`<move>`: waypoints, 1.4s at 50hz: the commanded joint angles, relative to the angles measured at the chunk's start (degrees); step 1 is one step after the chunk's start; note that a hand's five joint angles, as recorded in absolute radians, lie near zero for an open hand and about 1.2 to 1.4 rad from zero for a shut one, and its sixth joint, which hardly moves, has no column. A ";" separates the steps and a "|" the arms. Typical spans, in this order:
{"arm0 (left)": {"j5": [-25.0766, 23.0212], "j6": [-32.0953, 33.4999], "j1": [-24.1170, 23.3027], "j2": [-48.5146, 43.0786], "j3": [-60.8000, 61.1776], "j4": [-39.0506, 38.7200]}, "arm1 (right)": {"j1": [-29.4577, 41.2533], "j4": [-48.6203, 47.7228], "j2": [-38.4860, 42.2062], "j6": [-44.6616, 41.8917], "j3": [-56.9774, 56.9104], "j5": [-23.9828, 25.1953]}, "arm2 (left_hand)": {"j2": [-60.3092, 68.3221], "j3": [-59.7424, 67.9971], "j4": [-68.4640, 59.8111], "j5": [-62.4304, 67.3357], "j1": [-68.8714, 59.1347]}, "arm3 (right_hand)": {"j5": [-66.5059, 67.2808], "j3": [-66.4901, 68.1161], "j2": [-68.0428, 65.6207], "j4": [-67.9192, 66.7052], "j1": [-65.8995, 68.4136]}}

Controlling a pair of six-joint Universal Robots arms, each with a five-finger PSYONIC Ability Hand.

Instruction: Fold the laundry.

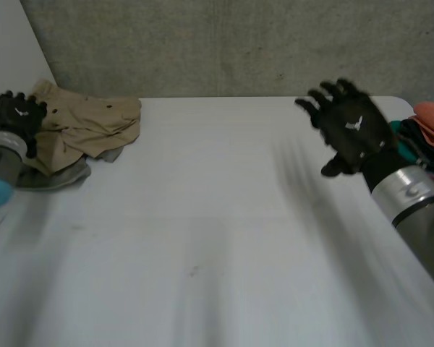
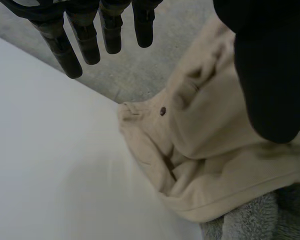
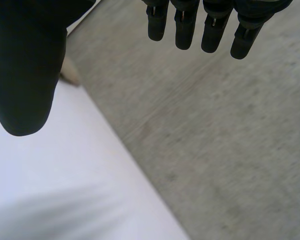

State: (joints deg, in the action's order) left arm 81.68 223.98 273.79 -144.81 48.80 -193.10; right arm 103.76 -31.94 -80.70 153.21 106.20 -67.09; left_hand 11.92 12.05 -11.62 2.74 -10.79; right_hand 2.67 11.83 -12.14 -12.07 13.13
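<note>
The crumpled beige cotton garment with dark buttons (image 1: 94,123) sat bunched at the far left corner of the white tabletop (image 1: 217,231), partly on top of a grey fleecy cloth (image 1: 58,177). Nothing was folded, nothing even spread flat, so this looked like the pick-up step, right at the start. The left robot hand (image 1: 18,116) hovered at the garment's outer edge, fingers (image 2: 85,40) straight and released, thumb above the beige fabric, holding nothing. Across the way, the right robot hand (image 1: 354,126) was raised above the tabletop, well apart from the garment, fingers spread, empty too. Beside it, a heap of orange and teal clothes (image 1: 428,123) waited at the tabletop's edge. The next move, by my reading: the left robot hand had to close on a beige edge and draw the garment to the middle, leaving the grey cloth behind.
</note>
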 commanded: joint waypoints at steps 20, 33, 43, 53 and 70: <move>4.10 -20.23 -12.65 26.04 12.97 -16.00 | 0.65 -0.14 0.11 -3.71 5.15 -4.28 | 68.08 67.95 -68.38 67.26 -69.21 | -2.67 -1.83 2.14 2.07 -3.13; -1.69 -42.48 -39.53 44.53 40.99 -11.16 | -1.89 -0.05 -1.74 -3.09 4.28 -12.18 | 68.08 67.95 -68.38 67.26 -69.21 | -2.67 -1.83 2.14 2.07 -3.13; 1.10 -41.78 -46.16 37.76 42.44 -11.86 | -2.95 0.56 -1.56 -3.18 4.10 -13.16 | 18.91 18.78 -19.21 18.09 -20.04 | -2.67 -1.83 2.14 2.07 -3.13; 5.42 -26.50 -21.56 29.42 27.67 -10.46 | -3.13 1.79 -1.30 -3.27 3.75 -12.98 | -1.54 -1.67 1.24 -2.35 0.41 | -2.67 -1.83 2.14 2.07 -3.13; -12.16 -6.80 -8.10 -3.80 -2.39 -4.12 | -2.69 1.79 3.36 -3.88 4.10 -12.98 | -1.54 -1.67 1.24 -2.35 0.41 | -2.67 -1.83 2.14 2.07 -3.13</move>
State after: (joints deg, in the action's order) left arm 75.74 214.40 264.61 -139.07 54.20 -194.32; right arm 101.08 -30.21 -78.44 149.41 110.14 -80.06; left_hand 12.20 12.31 -11.84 2.64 -11.18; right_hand 2.67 11.83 -12.19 -12.07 13.13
